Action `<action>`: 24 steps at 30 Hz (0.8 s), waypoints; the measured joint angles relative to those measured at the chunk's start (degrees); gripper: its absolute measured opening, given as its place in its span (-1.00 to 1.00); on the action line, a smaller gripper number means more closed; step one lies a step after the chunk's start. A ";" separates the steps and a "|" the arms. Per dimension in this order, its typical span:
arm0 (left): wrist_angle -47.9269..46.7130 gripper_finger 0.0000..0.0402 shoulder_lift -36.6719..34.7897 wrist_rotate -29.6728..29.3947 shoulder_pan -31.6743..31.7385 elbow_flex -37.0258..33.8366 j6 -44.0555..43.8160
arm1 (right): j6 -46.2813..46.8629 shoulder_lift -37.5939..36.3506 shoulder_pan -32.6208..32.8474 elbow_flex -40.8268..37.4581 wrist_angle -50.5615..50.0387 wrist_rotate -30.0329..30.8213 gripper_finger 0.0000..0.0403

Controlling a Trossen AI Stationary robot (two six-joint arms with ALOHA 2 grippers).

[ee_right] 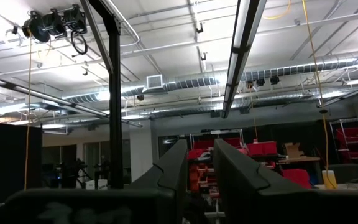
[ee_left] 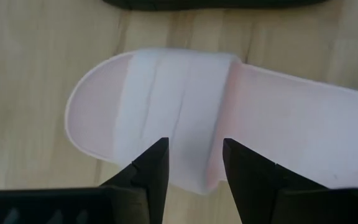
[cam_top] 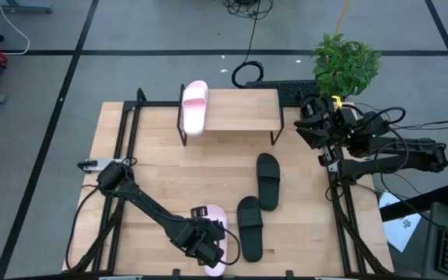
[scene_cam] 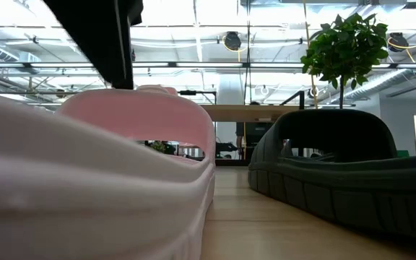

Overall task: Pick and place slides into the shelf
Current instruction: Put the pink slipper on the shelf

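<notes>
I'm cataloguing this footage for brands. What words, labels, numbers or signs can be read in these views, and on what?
None can be read.
Light pink slide sandal on the tabletop: wide strap plain.
Two black slide sandals: no marks show.
White paper sheet off the table's right edge: dark print, too small.

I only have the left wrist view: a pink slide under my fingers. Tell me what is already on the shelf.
Observer: One pink slide lies on the shelf, at its left end. The rest of the top is bare.
Operator: Report the black ones.
Observer: Both black slides lie on the table between you and the shelf, to the right of your pink slide.
Operator: Give me the right arm.
Observer: The right gripper waits off the shelf's right end, by the plant, holding nothing.
Operator: Confirm my grip.
Observer: The left gripper is open above the strap, not closed on it yet.
</notes>
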 joint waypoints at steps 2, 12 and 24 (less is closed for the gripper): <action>-0.58 -0.26 0.00 -0.02 0.02 0.00 0.11 | -0.02 0.00 0.00 0.00 0.00 0.00 -0.65; -0.63 -0.26 0.00 1.69 0.00 -0.02 -0.53 | -0.04 0.00 -0.01 0.00 -0.04 0.00 -0.65; -0.90 -0.26 3.18 0.59 0.30 0.04 -2.27 | -0.03 -0.02 0.00 0.00 -0.17 0.00 -0.65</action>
